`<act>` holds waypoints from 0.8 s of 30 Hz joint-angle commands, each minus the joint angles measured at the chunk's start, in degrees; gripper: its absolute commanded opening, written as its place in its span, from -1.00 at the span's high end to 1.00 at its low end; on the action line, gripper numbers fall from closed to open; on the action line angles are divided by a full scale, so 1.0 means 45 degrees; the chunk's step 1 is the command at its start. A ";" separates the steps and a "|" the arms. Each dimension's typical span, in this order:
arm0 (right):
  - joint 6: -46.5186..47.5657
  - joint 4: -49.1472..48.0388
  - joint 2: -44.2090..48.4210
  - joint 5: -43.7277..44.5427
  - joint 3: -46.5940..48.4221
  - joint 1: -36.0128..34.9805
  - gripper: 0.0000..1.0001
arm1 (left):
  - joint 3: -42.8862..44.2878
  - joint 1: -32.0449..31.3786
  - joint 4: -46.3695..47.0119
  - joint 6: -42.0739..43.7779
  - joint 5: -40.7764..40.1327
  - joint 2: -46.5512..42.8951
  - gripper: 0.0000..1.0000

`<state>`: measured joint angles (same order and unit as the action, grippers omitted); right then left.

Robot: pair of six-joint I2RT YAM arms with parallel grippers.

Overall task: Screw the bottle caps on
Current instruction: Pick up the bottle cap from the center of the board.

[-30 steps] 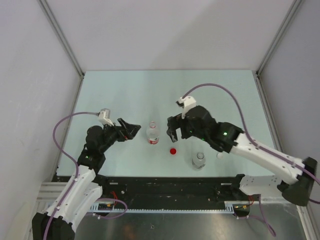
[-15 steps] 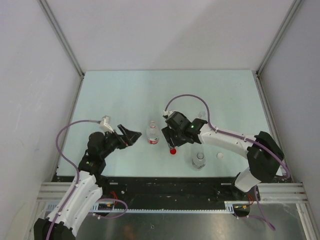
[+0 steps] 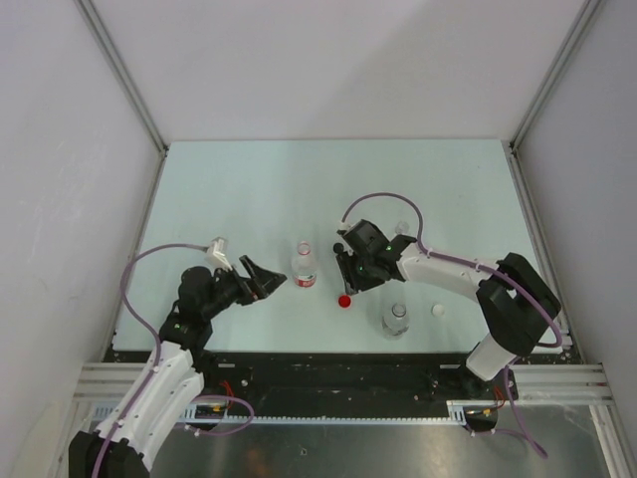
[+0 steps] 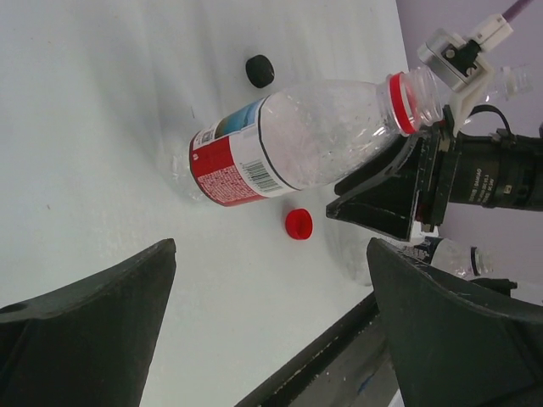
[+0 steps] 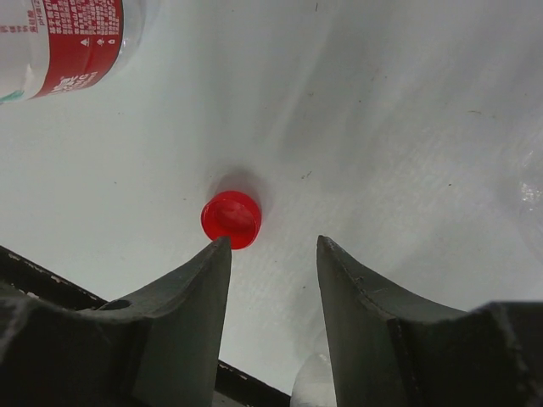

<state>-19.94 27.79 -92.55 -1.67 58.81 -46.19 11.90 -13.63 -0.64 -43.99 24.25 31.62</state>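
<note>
Red cap lies just beyond the right claw — half-spread, pinching nothing — left claw spread wide

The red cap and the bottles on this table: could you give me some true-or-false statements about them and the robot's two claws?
1. The red cap lies on the table, ungripped. True.
2. The labelled bottle already wears a cap. False: its mouth is uncovered.
3. The left gripper is wide open and empty. True.
4. The right gripper holds the black cap. False: nothing sits between its fingers; the black cap lies on the table.
</note>
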 commanded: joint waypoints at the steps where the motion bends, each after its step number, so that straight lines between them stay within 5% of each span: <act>1: 0.0038 -0.0678 -0.0042 -0.0507 -0.0160 0.0224 -0.01 | -0.0072 -0.0265 0.0229 0.0113 0.0661 -0.0100 -0.99; 5: 0.0202 -0.0588 0.0091 -0.0430 -0.0226 0.0209 -0.01 | -0.0215 -0.1388 0.0226 -0.0154 0.0271 -0.0196 -0.96; 16: 0.0644 -0.0761 0.1292 -0.0649 -0.0703 0.0024 -0.03 | 0.1309 -0.8619 -0.0244 -0.3126 -0.5260 0.3636 -0.70; 24: 0.0656 -0.1330 0.0497 -0.1051 -0.0783 -0.0334 -0.02 | 0.2272 -0.9351 -0.0448 -0.3315 -0.6357 0.5070 -0.71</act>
<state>-17.87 24.53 -88.73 -4.75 55.37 -46.54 20.67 -55.18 -2.85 -56.62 1.74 54.78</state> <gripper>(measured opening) 0.512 0.845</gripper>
